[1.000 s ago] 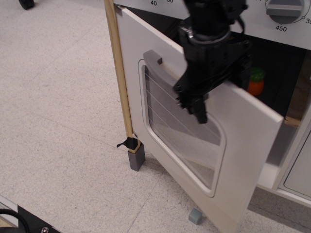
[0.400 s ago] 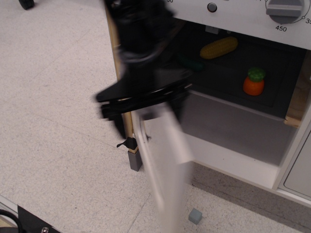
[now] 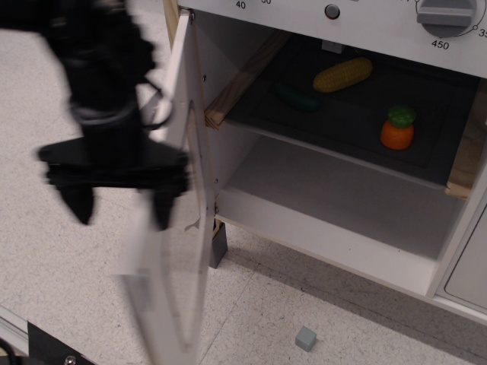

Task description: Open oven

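1. White oven point(image 3: 342, 228) fills the right half of the view, cavity exposed; its door point(image 3: 179, 228) is swung wide to the left, edge-on to the camera, hinged at the cabinet's left front corner.
2. Door lies immediately right of the gripper point(image 3: 118, 213), long axis running top to bottom; the only arm is just beside it, contact hard to tell through blur.
3. Gripper's two fingers point down, spread well apart, nothing held between them.
4. Judged: task looks essentially done; any further push would go leftward, away from the cavity.
5. Inside, counted: one yellow corn point(image 3: 344, 74), one dark green item point(image 3: 298, 97), one orange toy with green top point(image 3: 398, 128), all on the dark shelf.
6. One grey dial point(image 3: 449, 14) and one small button point(image 3: 332, 11) on the panel above.
7. One small grey block point(image 3: 305, 338) on the floor near the bottom edge.
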